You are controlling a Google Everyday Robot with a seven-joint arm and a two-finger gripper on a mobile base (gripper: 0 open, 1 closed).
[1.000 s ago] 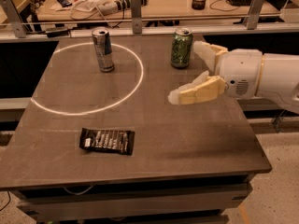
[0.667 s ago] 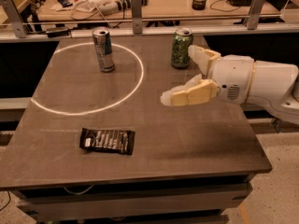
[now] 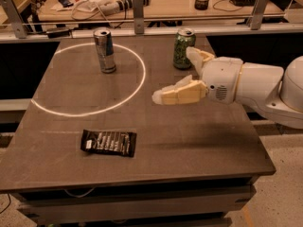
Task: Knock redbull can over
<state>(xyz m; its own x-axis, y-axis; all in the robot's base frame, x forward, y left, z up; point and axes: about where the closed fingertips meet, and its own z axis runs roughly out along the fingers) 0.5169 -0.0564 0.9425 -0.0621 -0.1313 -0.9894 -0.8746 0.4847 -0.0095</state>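
The redbull can [image 3: 105,50], slim, silver and blue, stands upright on the dark table [image 3: 199,145] at the back left, inside a white circle of light. My gripper [image 3: 173,74] hovers over the table's right half, to the right of the can and well apart from it. It is open: one cream finger [image 3: 179,92] points left toward the table's middle, the other [image 3: 199,56] points up and back beside the green can.
A wider green can [image 3: 183,48] stands upright at the back right, just behind my gripper. A black snack packet [image 3: 108,142] lies flat near the front left. A metal rail and a cluttered desk run behind the table's far edge.
My gripper and arm have moved left over the table, closer to the redbull can. The cans and the packet have not moved.
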